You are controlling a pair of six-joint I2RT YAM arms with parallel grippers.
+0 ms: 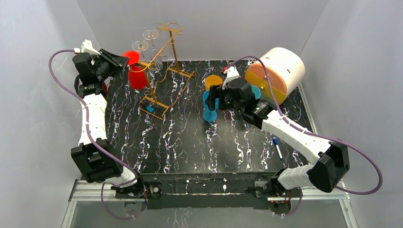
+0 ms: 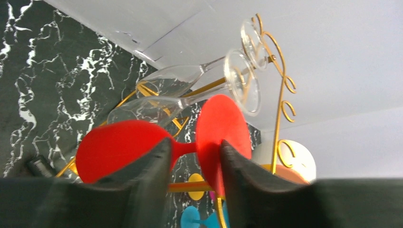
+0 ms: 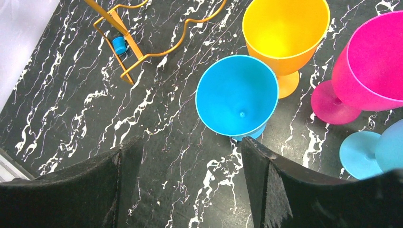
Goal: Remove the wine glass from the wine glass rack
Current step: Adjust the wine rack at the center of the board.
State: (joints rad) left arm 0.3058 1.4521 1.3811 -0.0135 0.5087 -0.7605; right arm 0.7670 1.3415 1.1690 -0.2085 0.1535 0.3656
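Since the red wine glass (image 1: 137,76) hangs upside down from the wine glass rack (image 2: 277,118) near the far left corner of the table (image 1: 190,152), its long axis is vertical: foot (image 2: 223,118) up on the wire, bowl (image 2: 119,142) below. Left gripper (image 2: 195,152) is right at it, reaching in from the table's left edge at foot height. Left wrist view is rolled, so the glass lies sideways in it. Stem (image 2: 184,146) crosses the narrow gap from one finger to the other, one finger overlapping the bowl's neck, the other overlapping the foot's rim. Fingers (image 2: 152,161) are drawn in close about that short stretch; cannot tell whether they press on the glass or only bracket it. Two clear glasses (image 2: 177,80) hang on the same arm just beyond the red one, their feet near its foot. Red looks to be the outermost of the row, on the side toward the left edge. Judgement: exit path is outward along the wire arm toward the left edge, away from the clear pair, not straight down. Right gripper (image 3: 190,142) is well apart, over the far middle of the table above a blue glass (image 3: 237,95), jaws spread wide and empty. Left arm is clearly the nearer one.
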